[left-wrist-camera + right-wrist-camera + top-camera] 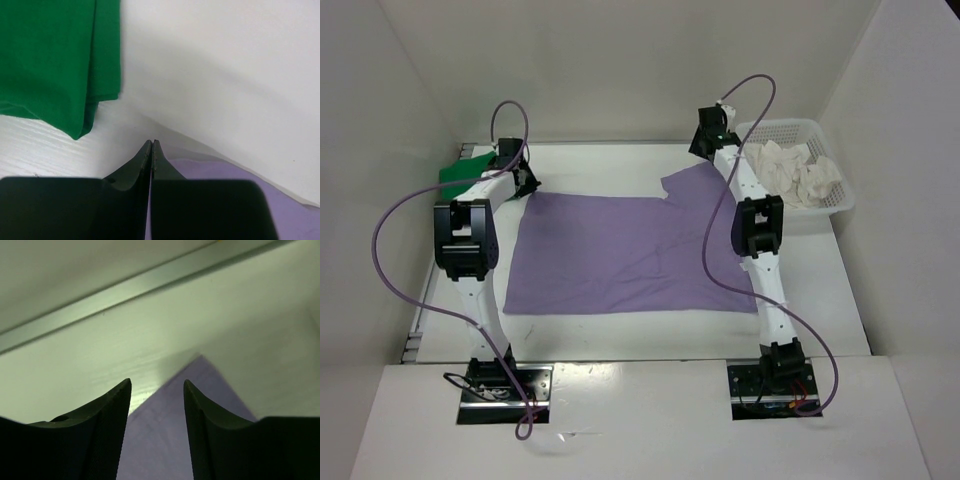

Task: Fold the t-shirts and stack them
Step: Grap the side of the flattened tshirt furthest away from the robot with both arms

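Top external view: the table (620, 335) fills the middle of the frame, and the purple t-shirt (620, 250) lies spread flat across most of it. Its right edge is partly hidden under the right arm, and its upper right corner juts up toward the back wall. A bare strip of table runs below the shirt's lower edge, and another lies at the right, under the basket (842, 205). The basket sits at the upper right against the wall, with the crumpled white t-shirt (790, 170) inside. The green t-shirt (455, 172) sits at the upper left, mostly covered by the left arm; the left wrist view shows it folded (50, 60), cut off by the frame's top and left. The left gripper (525, 178) is at the purple shirt's upper left corner, clenched tight (151, 145); whether cloth is pinched cannot be told. The right gripper (703, 145) hangs released over the upper right corner, purple cloth (165, 440) visible between its fingers (156, 385).
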Robot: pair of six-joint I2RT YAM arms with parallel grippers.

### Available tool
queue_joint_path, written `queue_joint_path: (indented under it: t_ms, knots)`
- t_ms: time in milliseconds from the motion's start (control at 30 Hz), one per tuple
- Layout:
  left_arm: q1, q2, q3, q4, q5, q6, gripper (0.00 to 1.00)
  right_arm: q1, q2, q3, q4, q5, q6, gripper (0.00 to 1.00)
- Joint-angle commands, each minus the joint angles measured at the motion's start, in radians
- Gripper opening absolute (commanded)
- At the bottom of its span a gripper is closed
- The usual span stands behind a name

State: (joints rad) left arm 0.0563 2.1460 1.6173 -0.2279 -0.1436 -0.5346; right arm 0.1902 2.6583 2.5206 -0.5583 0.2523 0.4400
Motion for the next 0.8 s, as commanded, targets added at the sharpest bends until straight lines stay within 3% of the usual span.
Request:
queue_joint_path:
  t_ms: [0, 67, 367, 767]
  knots:
    - [0.0, -0.049, -0.008, 0.03, 0.036, -0.028, 0.0, -0.006, 0.127, 0.304, -0.155, 0.11, -0.037, 0.53]
    - [0.0, -0.049, -0.008, 0.03, 0.036, -0.028, 0.0, -0.02, 0.105, 0.232, -0.098, 0.11, -0.037, 0.55]
    - [0.0, -0.067, -0.017, 0.03, 0.047, -0.028, 0.0, -0.054, 0.173, 0.29, -0.129, 0.157, -0.04, 0.57]
    - [0.0, -0.067, -0.017, 0.039, 0.065, -0.028, 0.0, -0.063, 0.218, 0.29, -0.084, 0.021, -0.04, 0.53]
